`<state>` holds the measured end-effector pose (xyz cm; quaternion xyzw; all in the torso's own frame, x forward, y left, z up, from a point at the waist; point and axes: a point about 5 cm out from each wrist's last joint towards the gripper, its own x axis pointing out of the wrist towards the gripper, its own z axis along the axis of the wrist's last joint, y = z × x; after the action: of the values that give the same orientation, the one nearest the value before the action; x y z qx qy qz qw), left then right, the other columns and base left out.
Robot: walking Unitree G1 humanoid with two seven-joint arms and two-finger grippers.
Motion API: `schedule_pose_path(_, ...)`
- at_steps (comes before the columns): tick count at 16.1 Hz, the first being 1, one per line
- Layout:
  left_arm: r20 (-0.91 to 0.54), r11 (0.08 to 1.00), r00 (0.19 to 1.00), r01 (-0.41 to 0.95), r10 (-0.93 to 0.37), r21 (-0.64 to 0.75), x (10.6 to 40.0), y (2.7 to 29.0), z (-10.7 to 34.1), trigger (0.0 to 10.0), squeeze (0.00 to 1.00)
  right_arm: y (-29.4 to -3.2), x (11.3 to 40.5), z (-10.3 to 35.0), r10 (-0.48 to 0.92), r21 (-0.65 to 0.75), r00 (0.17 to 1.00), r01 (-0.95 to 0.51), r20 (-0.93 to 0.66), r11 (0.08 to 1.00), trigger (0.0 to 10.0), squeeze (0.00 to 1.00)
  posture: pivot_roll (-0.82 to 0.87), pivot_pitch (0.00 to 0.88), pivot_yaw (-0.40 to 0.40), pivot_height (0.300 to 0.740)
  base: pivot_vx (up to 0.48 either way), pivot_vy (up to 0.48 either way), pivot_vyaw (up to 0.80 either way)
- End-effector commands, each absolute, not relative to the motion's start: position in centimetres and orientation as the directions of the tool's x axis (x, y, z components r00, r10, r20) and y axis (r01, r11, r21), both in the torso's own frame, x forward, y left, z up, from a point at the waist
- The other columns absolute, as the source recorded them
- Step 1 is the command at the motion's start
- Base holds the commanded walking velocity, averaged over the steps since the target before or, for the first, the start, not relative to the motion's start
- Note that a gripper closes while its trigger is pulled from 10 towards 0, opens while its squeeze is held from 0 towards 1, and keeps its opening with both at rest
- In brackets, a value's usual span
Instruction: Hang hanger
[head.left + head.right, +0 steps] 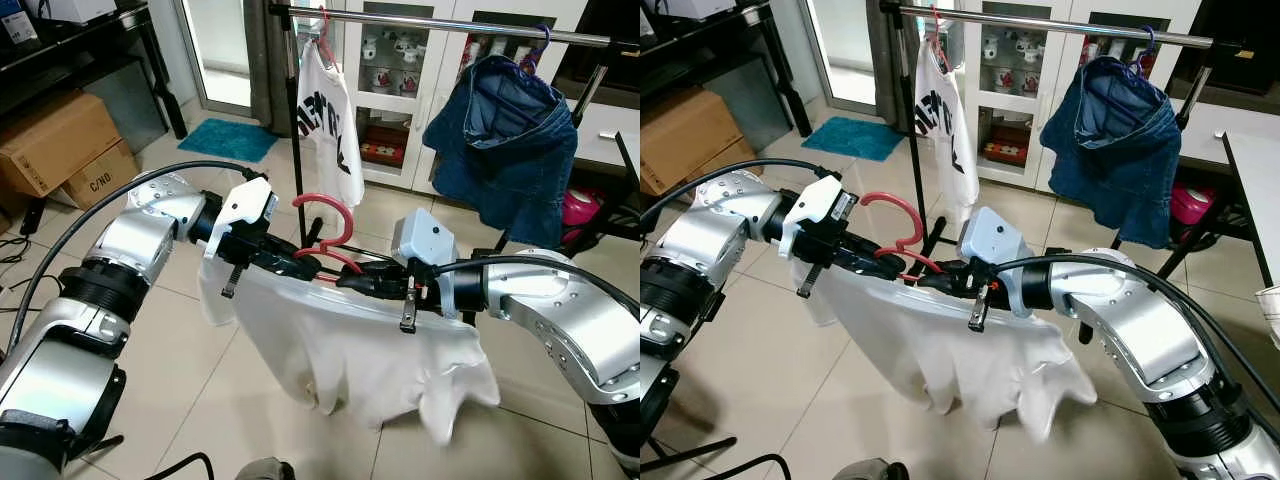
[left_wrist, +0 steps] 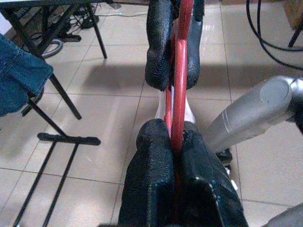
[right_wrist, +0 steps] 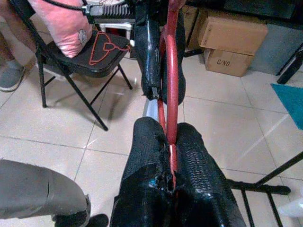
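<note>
While the red hanger (image 1: 325, 225) is carried in front of the garment rack (image 1: 440, 22), it is held from both sides: the left gripper (image 1: 300, 262) is pressed together on the wire at one shoulder, and the right gripper (image 1: 360, 280) is pinched on it from the other side. In the wrist views the red wire is seen clamped between the black fingers (image 2: 161, 184) of each claw. A white shirt (image 1: 350, 350) is draped from the hanger and hangs down below the two arms, clear of the tiled floor (image 1: 190, 380). The hook is kept upright and pointed toward the rail, presumably so that it can be lifted over the bar. The two-sided grip is judged to keep the loaded hanger level. A free stretch of rail lies between the white printed shirt (image 1: 325, 125) and the denim garment (image 1: 505, 140), a likely spot for the hook.
</note>
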<state>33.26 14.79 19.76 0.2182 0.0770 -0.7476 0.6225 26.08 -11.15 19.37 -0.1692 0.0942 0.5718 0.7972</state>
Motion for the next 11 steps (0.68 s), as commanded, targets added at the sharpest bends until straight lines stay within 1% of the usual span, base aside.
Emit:
schedule_pose_path(1,-0.402,-0.216,-0.141,0.965,-0.905,0.146,33.1,14.7,19.8,0.0,0.0,-10.6,26.0,21.0,0.913,-0.188,0.303,-0.948,-0.274,0.259,10.0,0.0,-0.14,0.0,0.107,0.74,0.0,0.0,0.0)
schedule_pose_path(2,-0.397,-0.215,-0.143,0.966,-0.907,0.142,33.0,14.7,19.8,0.0,0.0,-10.6,26.0,21.1,0.916,-0.176,0.306,-0.947,-0.259,0.267,10.0,0.15,-0.14,0.0,0.106,0.74,0.0,0.0,0.0)
schedule_pose_path(3,-0.379,-0.206,-0.142,0.969,-0.915,0.134,33.0,14.8,19.8,0.0,0.0,-10.7,26.2,21.3,0.917,-0.165,0.32,-0.944,-0.238,0.286,10.0,0.96,-0.14,0.0,0.108,0.74,0.0,0.0,0.0)
schedule_pose_path(4,-0.359,-0.196,-0.139,0.972,-0.923,0.127,33.0,14.8,19.8,0.0,0.0,-10.8,26.2,21.5,0.918,-0.156,0.328,-0.942,-0.223,0.298,10.0,1.0,-0.14,0.0,0.109,0.74,0.0,0.0,0.0)
schedule_pose_path(6,-0.344,-0.18,-0.13,0.976,-0.93,0.119,32.9,15.2,19.9,0.0,0.0,-11.0,26.2,21.6,0.916,-0.156,0.342,-0.936,-0.208,0.314,10.0,1.0,-0.14,0.0,0.108,0.74,0.0,0.0,0.0)
schedule_pose_path(8,-0.326,-0.154,-0.11,0.982,-0.939,0.112,33.0,15.5,19.8,0.0,0.0,-11.4,26.3,21.8,0.907,-0.159,0.378,-0.922,-0.184,0.352,10.0,1.0,-0.13,0.0,0.103,0.74,0.0,0.0,0.0)
schedule_pose_path(9,-0.344,-0.086,-0.04,0.989,-0.938,0.12,33.3,16.0,19.3,0.0,0.0,-12.3,26.5,22.3,0.874,-0.165,0.469,-0.879,-0.125,0.447,10.0,1.0,-0.13,0.0,0.101,0.74,0.0,0.0,0.0)
schedule_pose_path(10,-0.366,-0.025,0.027,0.99,-0.93,0.135,33.7,16.3,18.8,0.0,0.0,-12.9,26.6,22.5,0.847,-0.153,0.523,-0.848,-0.092,0.507,10.0,1.0,-0.13,0.0,0.104,0.74,0.0,0.0,0.0)
schedule_pose_path(11,-0.372,0.013,0.066,0.99,-0.926,0.143,33.9,16.4,18.5,0.0,0.0,-13.4,26.6,22.6,0.826,-0.144,0.558,-0.826,-0.08,0.545,10.0,1.0,-0.13,0.0,0.107,0.74,0.0,0.0,0.0)
